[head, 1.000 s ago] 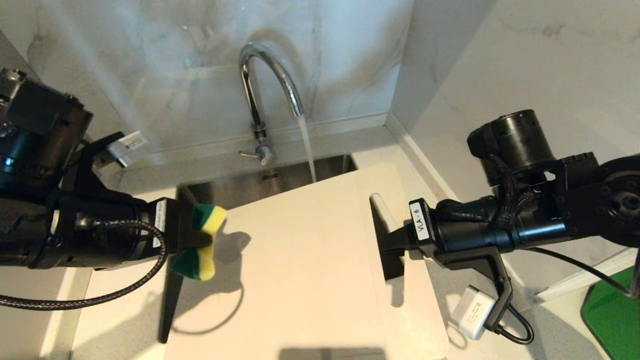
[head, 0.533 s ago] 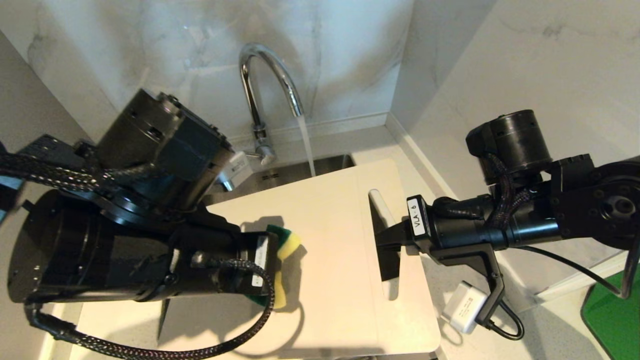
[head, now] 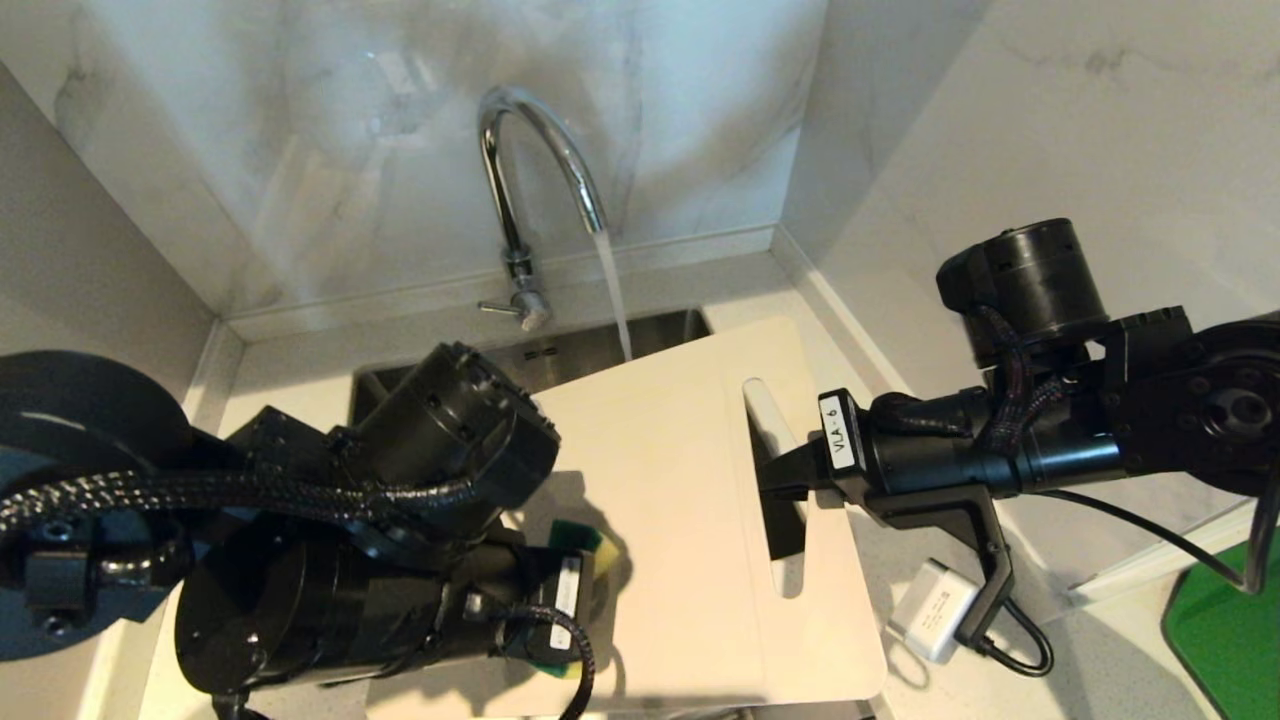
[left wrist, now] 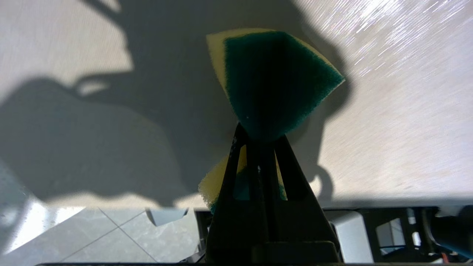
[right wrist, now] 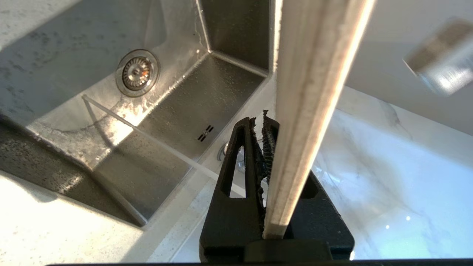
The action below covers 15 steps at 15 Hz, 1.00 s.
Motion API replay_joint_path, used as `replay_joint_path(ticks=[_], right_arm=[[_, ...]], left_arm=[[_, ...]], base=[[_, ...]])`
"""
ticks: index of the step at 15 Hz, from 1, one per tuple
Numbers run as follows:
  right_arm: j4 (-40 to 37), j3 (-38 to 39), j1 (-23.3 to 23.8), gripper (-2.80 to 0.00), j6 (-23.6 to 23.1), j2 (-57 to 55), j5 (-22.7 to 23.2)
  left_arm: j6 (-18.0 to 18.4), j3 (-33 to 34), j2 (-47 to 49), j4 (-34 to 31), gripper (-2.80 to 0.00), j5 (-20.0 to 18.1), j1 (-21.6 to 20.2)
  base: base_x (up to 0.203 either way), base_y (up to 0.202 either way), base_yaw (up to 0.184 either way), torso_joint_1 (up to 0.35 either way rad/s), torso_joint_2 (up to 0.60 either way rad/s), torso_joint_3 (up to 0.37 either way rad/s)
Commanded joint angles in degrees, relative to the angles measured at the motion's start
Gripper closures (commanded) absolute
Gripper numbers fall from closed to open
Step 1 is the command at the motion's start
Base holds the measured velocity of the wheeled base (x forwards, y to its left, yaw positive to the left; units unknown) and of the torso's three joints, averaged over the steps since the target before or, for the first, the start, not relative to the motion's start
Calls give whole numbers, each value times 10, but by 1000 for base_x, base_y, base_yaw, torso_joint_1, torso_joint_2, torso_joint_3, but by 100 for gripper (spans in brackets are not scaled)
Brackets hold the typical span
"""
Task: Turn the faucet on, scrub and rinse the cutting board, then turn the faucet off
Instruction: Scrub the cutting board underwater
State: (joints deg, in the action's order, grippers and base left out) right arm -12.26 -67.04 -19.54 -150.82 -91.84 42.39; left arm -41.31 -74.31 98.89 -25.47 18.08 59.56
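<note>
You're looking at a pale beige cutting board [head: 680, 480], a shiny chrome faucet [head: 520, 180] and white marble walls [head: 350, 150] with faint grey veins; the sponge [left wrist: 273, 81] is dark green over yellow (both layers show), the sink [right wrist: 166, 111] is speckled steel grey, both arms black

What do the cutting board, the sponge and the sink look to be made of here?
The cutting board: likely plastic, pale beige, matte, with fine scratch marks in the left wrist view and a thin uniform edge. The sponge: soft yellow foam with a coarse green scouring layer, folded where it is pinched. The sink: brushed stainless steel, grey, dull reflections, wet speckles, metal strainer drain.
</note>
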Motion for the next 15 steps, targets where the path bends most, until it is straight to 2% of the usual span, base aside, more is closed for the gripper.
replay_joint_path(ticks=[1, 6, 11, 15], right_arm=[[0, 0, 0, 0, -8, 0, 5], [0, -1, 0, 0, -7, 1, 5], [0, -1, 1, 0, -7, 7, 5], [0, 0, 1, 0, -6, 7, 5]], left_arm=[[-8, 63, -4, 28, 0, 2, 0], [-34, 175, -49, 75, 0, 1, -15], [-36, 273, -66, 154, 0, -5, -97], [-35, 365, -69, 241, 0, -18, -135]], base=[[0, 0, 0, 0, 0, 0], [0, 0, 0, 0, 0, 0], [0, 0, 0, 0, 0, 0], [0, 0, 0, 0, 0, 0]])
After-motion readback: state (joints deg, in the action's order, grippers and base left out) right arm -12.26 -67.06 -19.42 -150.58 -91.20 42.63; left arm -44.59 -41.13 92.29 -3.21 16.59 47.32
